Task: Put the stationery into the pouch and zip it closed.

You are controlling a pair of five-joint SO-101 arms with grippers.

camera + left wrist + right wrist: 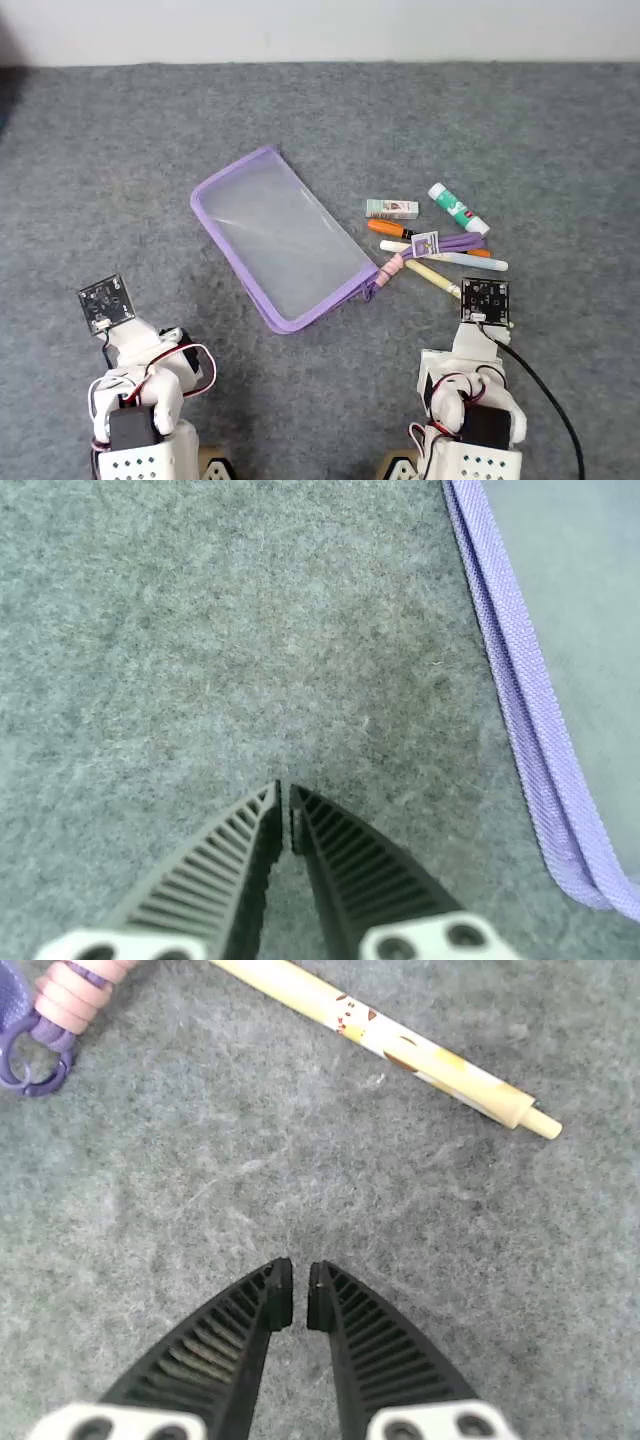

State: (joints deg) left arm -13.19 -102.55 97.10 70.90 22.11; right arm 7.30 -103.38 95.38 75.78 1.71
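The clear pouch [278, 238] with purple trim lies flat at mid-table, its pink zipper pull [391, 269] at the right corner. The stationery lies right of it: a small box [392, 208], a glue stick [458, 208], an orange marker [388, 228], a white pen [455, 258] and a yellow pen [432, 277]. My left gripper [284, 805] is shut and empty over bare carpet, with the pouch's purple edge [520, 680] off to one side. My right gripper [300, 1295] is slightly open and empty too, a little short of the yellow pen [390, 1045] and the pink pull [80, 990].
Grey carpet covers the whole table. A purple strap with a small tag [440, 243] lies across the pens. The left arm [107, 303] sits near the front left, the right arm [485, 300] near the front right, just below the pens.
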